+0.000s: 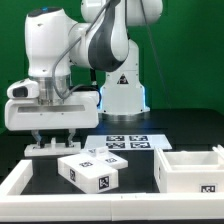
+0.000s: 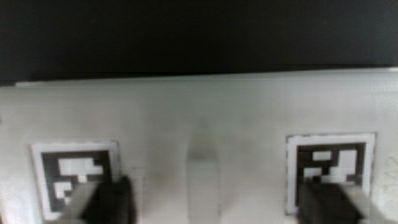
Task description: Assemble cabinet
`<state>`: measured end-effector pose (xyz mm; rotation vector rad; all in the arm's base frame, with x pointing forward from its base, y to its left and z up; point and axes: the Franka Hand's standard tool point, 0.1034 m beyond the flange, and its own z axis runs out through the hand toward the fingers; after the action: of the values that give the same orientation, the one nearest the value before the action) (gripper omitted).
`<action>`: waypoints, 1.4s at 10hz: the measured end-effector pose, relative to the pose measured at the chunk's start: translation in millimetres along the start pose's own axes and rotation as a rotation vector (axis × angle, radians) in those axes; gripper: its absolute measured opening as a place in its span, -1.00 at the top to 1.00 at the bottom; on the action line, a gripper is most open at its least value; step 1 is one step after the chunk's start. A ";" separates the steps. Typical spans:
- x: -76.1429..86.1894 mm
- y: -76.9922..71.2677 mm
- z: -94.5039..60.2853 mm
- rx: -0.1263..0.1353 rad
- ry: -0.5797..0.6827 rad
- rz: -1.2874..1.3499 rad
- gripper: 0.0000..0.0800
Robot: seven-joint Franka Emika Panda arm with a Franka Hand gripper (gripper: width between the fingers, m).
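My gripper is at the exterior view's left, low over the table, with its jaws wide apart and a small white post between them. Right under it lies a flat white tagged cabinet piece. In the wrist view this piece fills the frame with two square tags on it, and my dark fingers stand over it, one in front of each tag. I cannot tell whether they touch it. A second white tagged piece, a block, lies in the middle of the table. The large open cabinet body stands at the exterior view's right.
The marker board lies flat behind the block, in front of the white robot base. A white raised border runs along the table's front and left edges.
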<state>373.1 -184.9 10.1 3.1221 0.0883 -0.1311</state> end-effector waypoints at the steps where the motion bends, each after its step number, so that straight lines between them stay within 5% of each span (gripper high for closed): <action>1: 0.0 0.0 0.1 0.000 0.000 0.000 0.36; 2: -0.2 -0.5 -0.1 0.000 0.000 0.013 0.36; 3: -0.5 -3.0 -2.0 0.001 0.002 0.048 0.79; 5: -6.3 -13.1 -9.1 0.011 0.008 0.129 0.84; 9: 11.2 -69.2 -40.3 0.063 0.015 0.327 0.84; 11: 33.5 -103.9 -49.8 0.059 0.029 0.399 0.84; 13: 31.9 -80.9 -41.7 0.034 0.049 0.288 0.84; 14: 32.9 -84.5 -42.3 0.038 0.047 0.318 0.84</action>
<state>404.5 -98.0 48.4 3.1242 -0.4125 -0.0547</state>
